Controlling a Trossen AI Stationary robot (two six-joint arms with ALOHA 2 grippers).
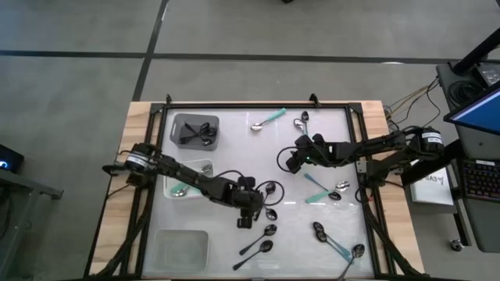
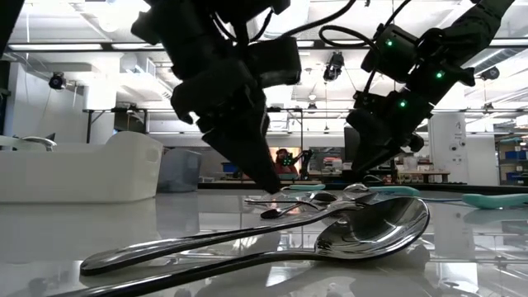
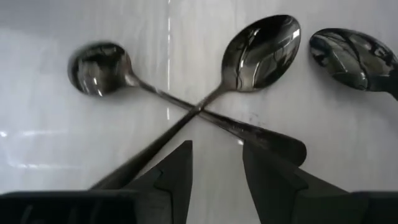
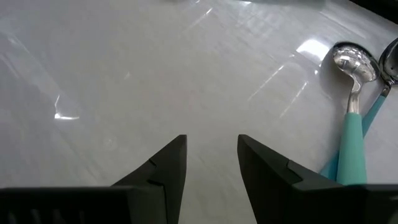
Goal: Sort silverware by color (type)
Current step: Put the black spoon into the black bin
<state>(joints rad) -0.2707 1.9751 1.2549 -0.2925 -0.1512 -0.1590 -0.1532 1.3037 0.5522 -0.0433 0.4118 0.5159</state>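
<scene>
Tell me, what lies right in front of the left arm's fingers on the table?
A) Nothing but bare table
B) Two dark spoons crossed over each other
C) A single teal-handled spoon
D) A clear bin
B: the left wrist view shows the left gripper open just short of two crossed spoons, both all dark.

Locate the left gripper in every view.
High view: left gripper at lower centre, open.
Low view: large dark shape left of centre, tips pointing down.
Left wrist view: its two fingers at the bottom.
Right wrist view: not in it.
Landmark: crossed black spoons just ahead of its fingertips.
</scene>
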